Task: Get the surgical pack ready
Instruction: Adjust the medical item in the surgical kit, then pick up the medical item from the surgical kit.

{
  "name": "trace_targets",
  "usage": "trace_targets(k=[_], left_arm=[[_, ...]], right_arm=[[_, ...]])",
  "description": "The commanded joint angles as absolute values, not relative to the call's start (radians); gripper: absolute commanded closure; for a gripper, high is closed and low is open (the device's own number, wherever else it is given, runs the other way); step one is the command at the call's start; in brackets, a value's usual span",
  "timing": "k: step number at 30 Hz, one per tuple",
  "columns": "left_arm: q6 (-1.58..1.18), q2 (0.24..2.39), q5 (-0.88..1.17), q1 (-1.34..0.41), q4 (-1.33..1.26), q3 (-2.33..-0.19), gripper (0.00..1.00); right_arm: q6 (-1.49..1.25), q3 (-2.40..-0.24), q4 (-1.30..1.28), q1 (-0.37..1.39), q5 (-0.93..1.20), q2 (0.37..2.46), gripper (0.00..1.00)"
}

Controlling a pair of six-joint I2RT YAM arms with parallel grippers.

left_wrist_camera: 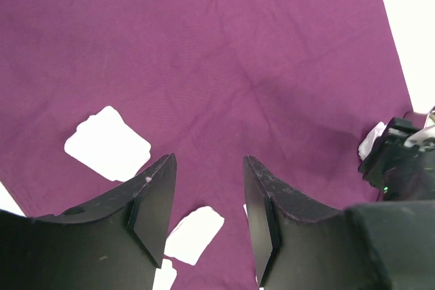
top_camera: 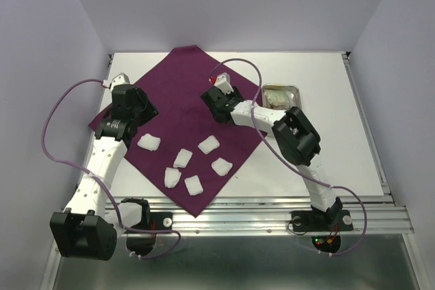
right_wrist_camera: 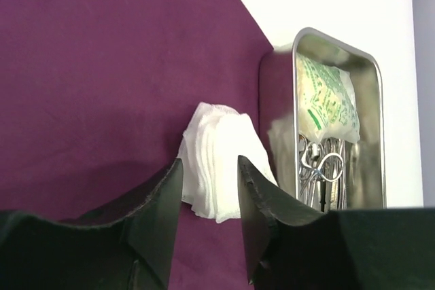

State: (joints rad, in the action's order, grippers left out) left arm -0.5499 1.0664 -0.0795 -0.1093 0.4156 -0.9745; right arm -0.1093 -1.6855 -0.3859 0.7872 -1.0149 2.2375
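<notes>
The surgical pack, a large maroon cloth, lies spread flat as a diamond on the white table. Several small white gauze pads lie on its near half. My left gripper hovers over the cloth's left part, open and empty, with two pads below it. My right gripper is over the cloth's right part, open. A stack of folded gauze lies on the cloth just beyond its fingertips, against the steel tray.
A small steel tray stands off the cloth's right corner, holding metal instruments and a green-printed packet. The right arm shows at the right of the left wrist view. White walls enclose the table.
</notes>
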Motion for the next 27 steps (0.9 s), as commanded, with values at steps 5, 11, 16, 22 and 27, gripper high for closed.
trace_targets(k=[5, 11, 16, 22, 27], left_arm=[[-0.529, 1.060, -0.081, -0.101, 0.396, -0.973, 0.45], [-0.531, 1.061, -0.081, -0.101, 0.396, -0.971, 0.45], [-0.531, 1.054, -0.083, -0.103, 0.396, -0.968, 0.45], [-0.529, 1.054, -0.083, -0.101, 0.396, -0.963, 0.45], [-0.531, 1.051, -0.080, -0.101, 0.393, -0.957, 0.45]], right_arm=[[-0.170, -1.787, -0.446, 0.796, -0.936, 2.230, 0.53], [-0.181, -1.822, -0.497, 0.796, -0.936, 2.252, 0.50], [-0.216, -1.827, -0.535, 0.796, -0.957, 2.272, 0.46], [-0.241, -1.830, -0.569, 0.787, -0.939, 2.290, 0.39], [-0.264, -1.829, -0.584, 0.778, -0.923, 2.301, 0.37]])
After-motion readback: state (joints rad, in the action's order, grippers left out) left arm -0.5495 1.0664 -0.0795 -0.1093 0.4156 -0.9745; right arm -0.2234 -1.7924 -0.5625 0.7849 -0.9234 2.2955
